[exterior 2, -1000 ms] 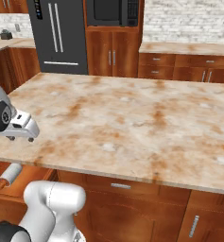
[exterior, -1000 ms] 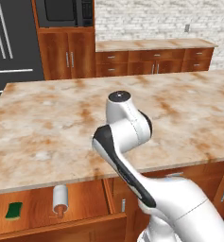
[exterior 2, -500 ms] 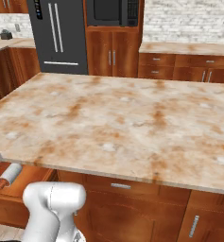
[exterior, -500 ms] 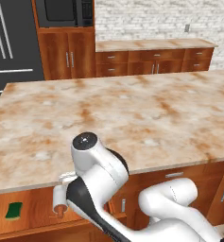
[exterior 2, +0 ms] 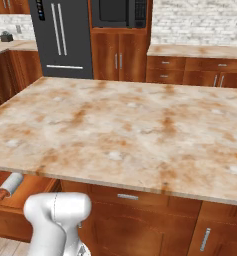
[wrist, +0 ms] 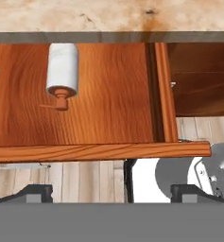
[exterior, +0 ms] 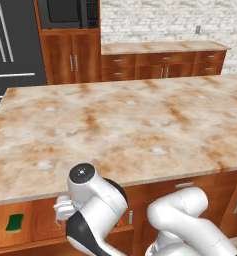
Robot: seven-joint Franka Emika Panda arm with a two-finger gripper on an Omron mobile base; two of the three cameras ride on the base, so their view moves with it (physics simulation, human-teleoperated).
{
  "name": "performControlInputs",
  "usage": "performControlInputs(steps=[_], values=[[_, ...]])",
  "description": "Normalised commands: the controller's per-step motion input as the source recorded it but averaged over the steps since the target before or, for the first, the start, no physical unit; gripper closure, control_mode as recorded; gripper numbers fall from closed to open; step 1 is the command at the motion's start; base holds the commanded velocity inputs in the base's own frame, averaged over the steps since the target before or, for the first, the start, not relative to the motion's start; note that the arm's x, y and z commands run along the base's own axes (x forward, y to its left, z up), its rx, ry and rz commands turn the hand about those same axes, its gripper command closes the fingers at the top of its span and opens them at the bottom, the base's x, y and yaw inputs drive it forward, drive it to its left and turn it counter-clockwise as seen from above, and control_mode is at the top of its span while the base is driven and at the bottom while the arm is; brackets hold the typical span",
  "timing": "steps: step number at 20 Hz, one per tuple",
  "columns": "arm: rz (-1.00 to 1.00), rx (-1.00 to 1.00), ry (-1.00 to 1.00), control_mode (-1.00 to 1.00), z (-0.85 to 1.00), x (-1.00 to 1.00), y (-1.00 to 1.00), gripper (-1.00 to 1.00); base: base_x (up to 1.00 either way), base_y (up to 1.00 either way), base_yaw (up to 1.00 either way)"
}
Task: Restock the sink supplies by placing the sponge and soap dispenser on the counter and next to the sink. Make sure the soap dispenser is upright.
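1. Gripper (wrist: 111, 194) fingers stood wide apart, holding nothing, above the open drawer's (wrist: 108, 123) front edge.
2. Soap dispenser (wrist: 62, 71) lay on its side near the drawer's back edge, pump toward the front.
3. Sponge (exterior: 14, 222) lay flat in the drawer's left part, apart from the dispenser.

sponge (exterior: 14, 222): green, flat in open drawer | soap dispenser (wrist: 62, 73): lying on side, same drawer, prob. apart
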Motion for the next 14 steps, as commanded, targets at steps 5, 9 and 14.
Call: performControlInputs(steps=[5, 9, 14], values=[[0.0, 0.1, 0.13, -1.0, -0.54, 0.55, 0.06, -1.0, 0.0, 0.0, 0.0], [0.01, 0.03, 0.14, -1.0, -0.71, 0.39, 0.17, -1.0, 0.0, 0.0, 0.0], [0.07, 0.0, 0.19, -1.0, -0.54, 0.4, 0.41, -1.0, 0.0, 0.0, 0.0]])
